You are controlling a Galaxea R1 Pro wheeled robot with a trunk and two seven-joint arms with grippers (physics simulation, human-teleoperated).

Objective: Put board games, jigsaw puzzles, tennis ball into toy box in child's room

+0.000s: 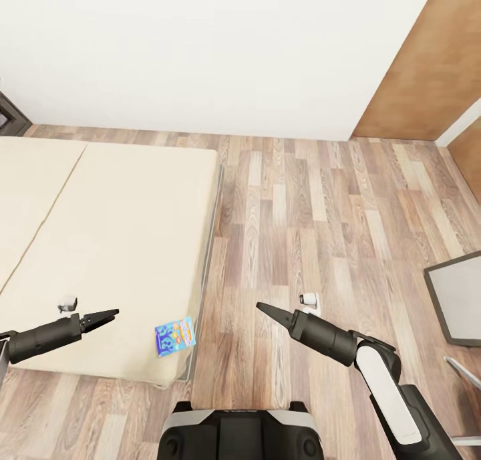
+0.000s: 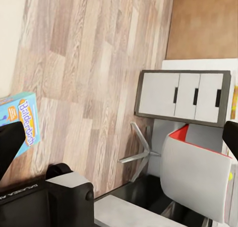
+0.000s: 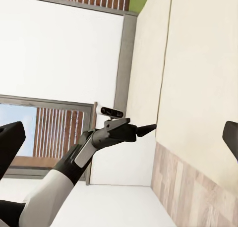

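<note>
On the bed corner lies a small blue board game.

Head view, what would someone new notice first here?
The small blue board game with orange-yellow print stands out, lying alone near the corner of the beige bed. In front, the left gripper hovers over the mattress and the right gripper over the wood-plank floor, both open and empty.

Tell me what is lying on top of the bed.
One small blue board game lies near the corner of the bed. The rest of the visible mattress is bare; its left part is out of frame.
</note>
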